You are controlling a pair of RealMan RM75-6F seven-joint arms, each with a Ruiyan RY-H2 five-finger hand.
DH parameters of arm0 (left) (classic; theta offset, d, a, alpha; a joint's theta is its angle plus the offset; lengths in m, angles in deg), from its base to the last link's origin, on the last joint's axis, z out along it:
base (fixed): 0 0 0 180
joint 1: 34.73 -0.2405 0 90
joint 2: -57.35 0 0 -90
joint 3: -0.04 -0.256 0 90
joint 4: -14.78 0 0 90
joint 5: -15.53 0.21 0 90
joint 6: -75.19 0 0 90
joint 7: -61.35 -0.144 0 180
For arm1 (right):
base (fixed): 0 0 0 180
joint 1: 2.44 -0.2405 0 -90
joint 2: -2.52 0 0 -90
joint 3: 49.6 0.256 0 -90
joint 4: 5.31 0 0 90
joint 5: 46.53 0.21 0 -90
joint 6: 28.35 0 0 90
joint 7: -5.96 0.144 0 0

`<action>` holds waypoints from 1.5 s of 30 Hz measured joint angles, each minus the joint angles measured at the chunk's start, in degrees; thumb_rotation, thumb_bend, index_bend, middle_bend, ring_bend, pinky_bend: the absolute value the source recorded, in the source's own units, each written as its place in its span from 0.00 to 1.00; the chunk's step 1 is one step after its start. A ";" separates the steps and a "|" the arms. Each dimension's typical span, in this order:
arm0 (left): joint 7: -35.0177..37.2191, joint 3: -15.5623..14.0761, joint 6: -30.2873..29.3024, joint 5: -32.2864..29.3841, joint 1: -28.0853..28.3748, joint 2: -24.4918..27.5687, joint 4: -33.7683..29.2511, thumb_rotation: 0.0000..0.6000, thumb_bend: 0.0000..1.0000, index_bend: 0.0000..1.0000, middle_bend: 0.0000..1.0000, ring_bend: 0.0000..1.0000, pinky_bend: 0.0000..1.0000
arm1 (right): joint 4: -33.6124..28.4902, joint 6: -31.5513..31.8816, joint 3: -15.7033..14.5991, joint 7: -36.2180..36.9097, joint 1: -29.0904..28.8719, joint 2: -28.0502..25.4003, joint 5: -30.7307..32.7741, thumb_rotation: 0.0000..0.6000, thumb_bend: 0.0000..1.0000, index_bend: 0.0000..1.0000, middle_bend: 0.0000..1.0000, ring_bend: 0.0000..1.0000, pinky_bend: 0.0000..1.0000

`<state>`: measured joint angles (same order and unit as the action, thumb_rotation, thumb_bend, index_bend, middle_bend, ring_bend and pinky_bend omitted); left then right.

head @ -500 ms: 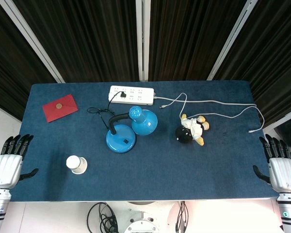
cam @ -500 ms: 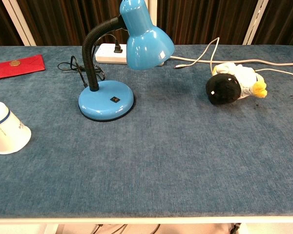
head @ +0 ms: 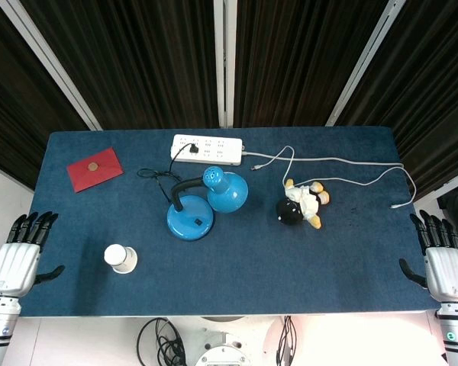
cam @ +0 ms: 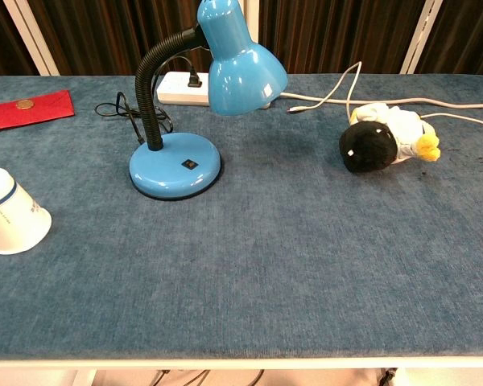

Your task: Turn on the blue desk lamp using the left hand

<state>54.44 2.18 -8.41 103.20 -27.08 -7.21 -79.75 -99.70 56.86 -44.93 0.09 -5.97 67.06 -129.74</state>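
Only the head view shows the left hand (head: 15, 263) and right hand (head: 445, 268), fingers spread wide, empty, at the bench (head: 351, 252) ends; both views show the lamp (cam: 185, 121) switch (cam: 190, 165).

We can read no text anywhere; the white cup (cam: 10, 214) bears blue printing at its left edge, too small and cropped for us to decipher.

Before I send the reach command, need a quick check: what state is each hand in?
Left hand: open, fingers apart, holding nothing, at the table's left edge.
Right hand: open, fingers apart, holding nothing, at the table's right edge.
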 measured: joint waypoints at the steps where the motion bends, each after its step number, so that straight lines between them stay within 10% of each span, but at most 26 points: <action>1: 0.29 -0.14 -0.04 0.44 0.04 -0.02 -0.13 1.00 0.04 0.07 0.09 0.00 0.05 | -0.01 -0.01 0.08 0.09 -0.02 -0.04 0.07 1.00 0.21 0.00 0.00 0.00 0.00; 9: -0.47 -1.62 0.42 6.56 1.52 -0.48 -4.12 1.00 0.08 0.09 0.49 0.45 0.52 | 0.44 0.18 0.16 0.81 0.30 -0.12 0.54 1.00 0.21 0.00 0.00 0.00 0.00; 18: -8.78 -3.26 11.99 9.02 7.15 -4.06 -9.36 1.00 0.29 0.11 0.78 0.75 0.75 | 0.70 -0.03 0.22 1.79 0.47 -0.09 0.97 1.00 0.22 0.00 0.00 0.00 0.00; 33: -24.01 2.17 31.11 -13.04 19.24 -18.84 -7.52 1.00 0.37 0.07 0.82 0.78 0.80 | 1.93 -1.31 0.55 4.27 0.45 -0.49 2.43 1.00 0.22 0.00 0.00 0.00 0.00; 45: -34.59 5.16 28.37 -28.85 25.84 -28.31 -4.08 1.00 0.40 0.06 0.83 0.79 0.80 | 2.99 -2.17 0.93 6.29 0.20 -0.70 3.08 1.00 0.22 0.00 0.00 0.00 0.00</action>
<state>19.85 7.35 19.96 74.35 -1.24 -35.52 -83.83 -96.71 54.69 -44.00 6.38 -5.77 66.36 -126.66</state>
